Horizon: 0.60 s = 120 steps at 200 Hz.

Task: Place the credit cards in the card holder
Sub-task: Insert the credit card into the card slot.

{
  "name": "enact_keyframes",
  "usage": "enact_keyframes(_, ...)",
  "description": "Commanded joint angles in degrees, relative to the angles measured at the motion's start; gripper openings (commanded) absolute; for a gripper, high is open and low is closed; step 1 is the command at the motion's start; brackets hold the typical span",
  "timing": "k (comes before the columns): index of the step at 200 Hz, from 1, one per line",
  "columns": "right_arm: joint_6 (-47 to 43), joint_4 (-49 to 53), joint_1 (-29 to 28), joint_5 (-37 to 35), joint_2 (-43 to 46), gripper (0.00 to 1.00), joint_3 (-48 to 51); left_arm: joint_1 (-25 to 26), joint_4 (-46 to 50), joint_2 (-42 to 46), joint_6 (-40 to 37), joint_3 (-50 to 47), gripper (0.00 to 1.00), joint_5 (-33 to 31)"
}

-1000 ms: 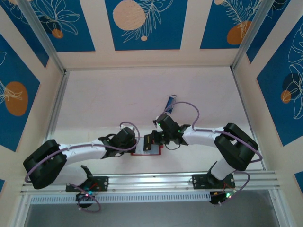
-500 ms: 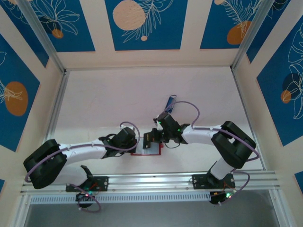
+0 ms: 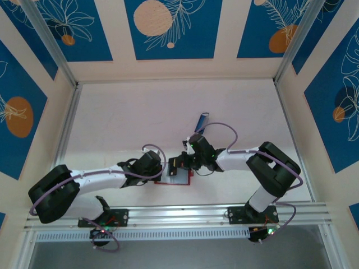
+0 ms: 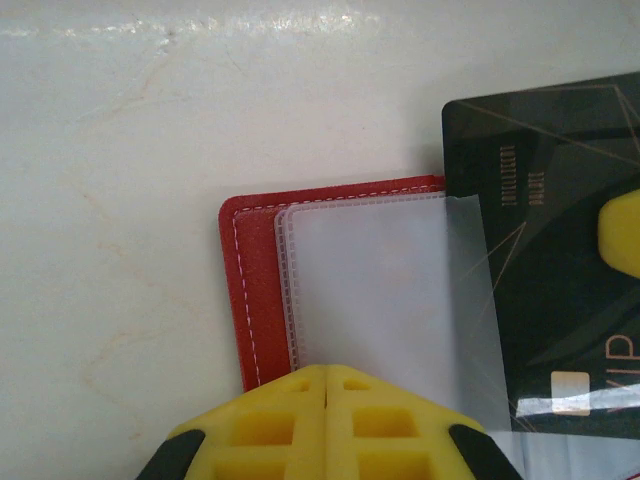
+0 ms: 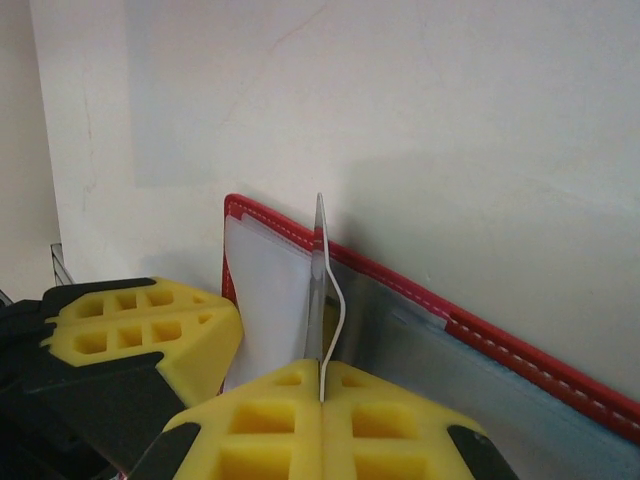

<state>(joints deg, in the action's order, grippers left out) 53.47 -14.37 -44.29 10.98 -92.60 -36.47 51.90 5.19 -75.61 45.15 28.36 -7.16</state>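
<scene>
At the low centre of the overhead view, the left gripper [image 4: 327, 375], jaws together, presses on the open red card holder [image 4: 255, 300], apparently pinning it so the right gripper [image 5: 321, 385], clamped on a dark credit card [image 4: 540, 250], can slide it under the clear pocket [image 4: 370, 280].

card holder [image 4: 255, 300]: red stitched leather-look, frosted plastic inside | credit card [image 4: 540, 220]: glossy dark | table [image 4: 120, 150]: smooth

Red card holder [image 4: 255, 300] open, dark credit card [image 4: 545, 250] partway under its clear pocket [image 4: 370, 280]; blue credit card [image 3: 202, 121] well apart.
</scene>
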Motion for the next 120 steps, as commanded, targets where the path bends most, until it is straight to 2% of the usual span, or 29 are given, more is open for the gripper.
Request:
enact_keyframes(1,0.7,1.0,-1.0,1.1,-0.9,0.00,1.8,1.0,5.5,-2.4,1.0,-1.1,0.00,0.7)
enact_keyframes(120,2.1,1.4,-2.1,4.5,-1.8,0.00,3.9,1.0,5.0,-3.1,1.1,-1.0,0.00,0.6)
